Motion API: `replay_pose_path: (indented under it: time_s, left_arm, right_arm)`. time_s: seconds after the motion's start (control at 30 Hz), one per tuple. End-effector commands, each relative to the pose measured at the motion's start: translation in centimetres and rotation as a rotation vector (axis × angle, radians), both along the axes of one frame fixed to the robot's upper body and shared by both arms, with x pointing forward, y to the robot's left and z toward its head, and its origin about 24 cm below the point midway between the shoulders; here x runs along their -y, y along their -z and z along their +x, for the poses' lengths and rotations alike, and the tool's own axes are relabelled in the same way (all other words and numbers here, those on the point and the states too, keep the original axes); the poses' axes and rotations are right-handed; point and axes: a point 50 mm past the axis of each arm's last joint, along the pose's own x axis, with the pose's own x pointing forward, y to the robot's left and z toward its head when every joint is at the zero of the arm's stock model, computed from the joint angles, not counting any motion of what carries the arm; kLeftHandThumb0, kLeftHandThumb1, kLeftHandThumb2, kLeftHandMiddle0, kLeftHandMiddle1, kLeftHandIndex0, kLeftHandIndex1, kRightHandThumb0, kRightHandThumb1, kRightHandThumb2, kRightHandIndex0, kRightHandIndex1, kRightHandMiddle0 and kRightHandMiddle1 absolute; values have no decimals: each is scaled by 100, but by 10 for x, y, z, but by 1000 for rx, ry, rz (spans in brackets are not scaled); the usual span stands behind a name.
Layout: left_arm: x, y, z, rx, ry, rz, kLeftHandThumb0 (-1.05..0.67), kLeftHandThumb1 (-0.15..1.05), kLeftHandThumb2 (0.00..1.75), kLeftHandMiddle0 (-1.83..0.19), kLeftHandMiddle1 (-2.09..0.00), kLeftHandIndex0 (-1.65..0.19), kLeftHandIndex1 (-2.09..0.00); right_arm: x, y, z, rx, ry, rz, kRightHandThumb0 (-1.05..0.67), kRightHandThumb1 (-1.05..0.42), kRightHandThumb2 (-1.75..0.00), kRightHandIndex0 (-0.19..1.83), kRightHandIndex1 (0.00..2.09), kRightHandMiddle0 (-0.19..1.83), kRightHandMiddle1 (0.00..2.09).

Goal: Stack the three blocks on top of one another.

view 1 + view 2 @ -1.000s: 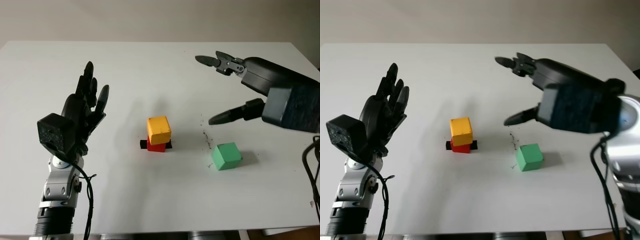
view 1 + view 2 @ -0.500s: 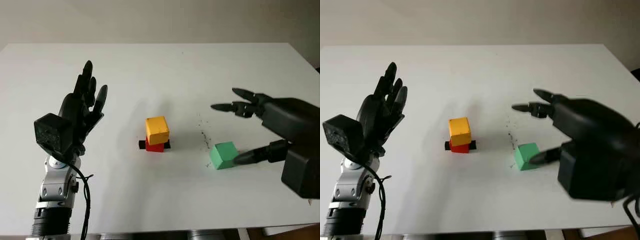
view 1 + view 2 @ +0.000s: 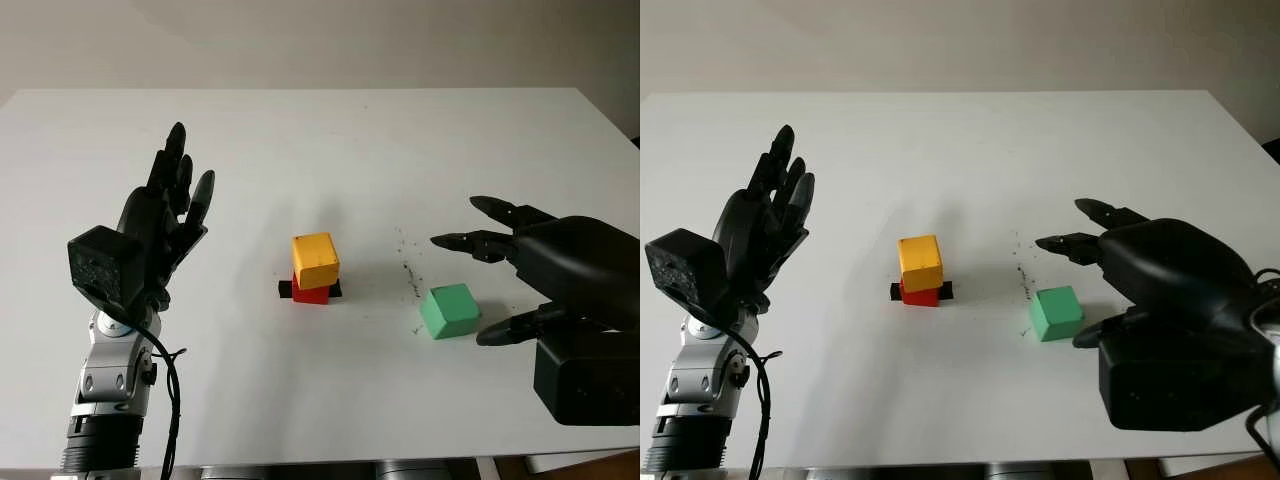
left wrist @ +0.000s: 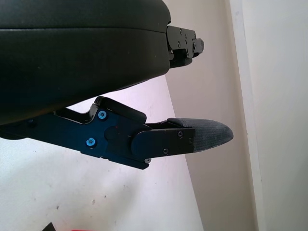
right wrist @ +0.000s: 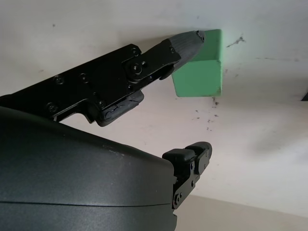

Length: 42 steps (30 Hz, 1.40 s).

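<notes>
Green block [image 3: 450,311] sits on the white tabletop [image 3: 330,140], off to the right of the little tower, where the yellow block [image 3: 316,260] is already perched on the red block [image 3: 311,292]. Two down, one to go by the look of it. That green cube reads as a small rigid piece, probably light, with flat smooth faces, so a pinch across two opposite side walls, fairly low and square, looks the safest hold; a skewed squeeze could pop it out or spin it. The right robot hand [image 3: 510,275] is right there beside it on its right, empty, fingers apart and bracketing the cube: upper fingers reaching out above and beyond it, thumb [image 3: 505,332] low near its right edge. From the wrist camera one fingertip [image 5: 188,40] seems to sit against the block's corner, though whether it truly touches is hard to call. Nothing gripped yet. The left robot hand [image 3: 165,215] is held up well to the left of the tower, open, holding nothing, out of the play.
</notes>
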Motion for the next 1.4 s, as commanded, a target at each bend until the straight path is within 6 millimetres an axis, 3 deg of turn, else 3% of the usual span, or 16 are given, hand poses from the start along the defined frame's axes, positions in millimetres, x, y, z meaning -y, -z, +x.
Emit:
replay_pose_path:
  time_s: [0.0, 0.3, 0.9, 1.37]
  left_arm:
    - [-3, -5, 0, 17, -1, 18, -67, 105, 48, 3, -5, 4, -5]
    - [-3, -5, 0, 17, -2, 21, -68, 105, 47, 2, -6, 3, -6]
    - [-5, -5, 1, 16, -14, 4, -69, 105, 44, 1, -6, 2, -6]
    - [-5, -4, -1, 12, -9, 1, -70, 105, 43, 3, -5, 2, -5]
  right_arm:
    - [0, 4, 1, 9, 1, -7, -59, -85, -5, 6, 7, 41, 10]
    - [7, 15, 10, 10, 23, 1, -59, -83, -5, 8, 7, 46, 11]
    - [4, 33, 14, -20, 12, 58, -63, -82, -5, 13, 7, 57, 14]
    - [2, 39, 15, 12, 14, 103, -55, -82, -5, 18, 8, 66, 20]
